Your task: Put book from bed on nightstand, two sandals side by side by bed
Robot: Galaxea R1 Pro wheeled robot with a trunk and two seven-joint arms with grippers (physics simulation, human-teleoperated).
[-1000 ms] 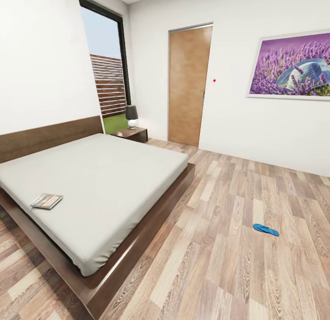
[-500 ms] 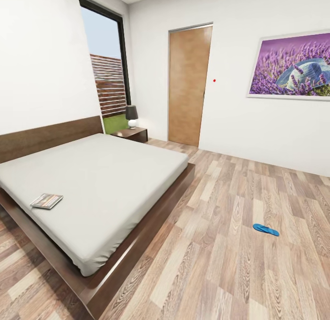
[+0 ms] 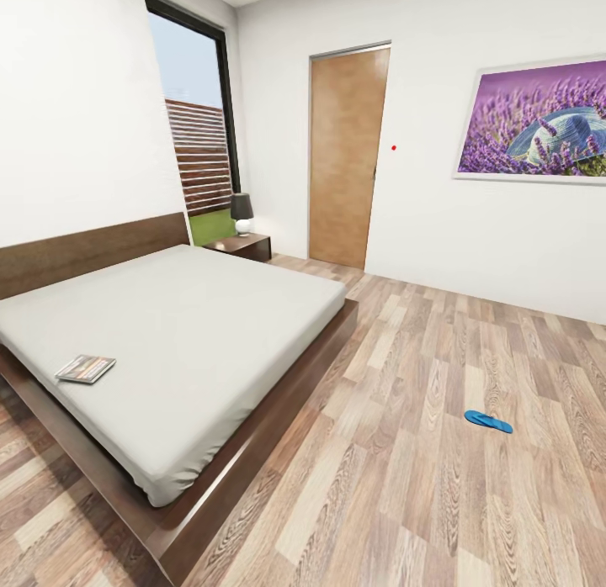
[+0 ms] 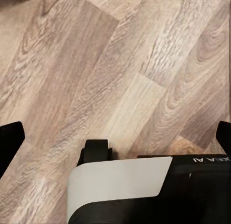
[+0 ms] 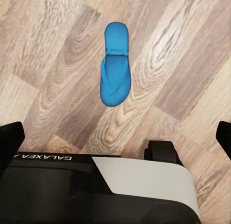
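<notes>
The book (image 3: 85, 368) lies flat on the bed (image 3: 185, 335), near its left edge on the grey mattress. A dark nightstand (image 3: 244, 246) stands at the bed's far corner, by the window. One blue sandal (image 3: 488, 421) rests on the wood floor to the right of the bed, well apart from it. In the right wrist view a blue sandal (image 5: 115, 65) lies on the planks just beyond my base (image 5: 144, 185), under my right gripper (image 5: 115, 137), which is open and empty. My left gripper (image 4: 115, 137) hangs open over bare floor.
A black lamp (image 3: 242, 213) stands on the nightstand. A tan door (image 3: 347, 158) is shut in the far wall, and a lavender picture (image 3: 534, 120) hangs to its right. Wide wood floor (image 3: 404, 486) stretches between the bed and the right wall.
</notes>
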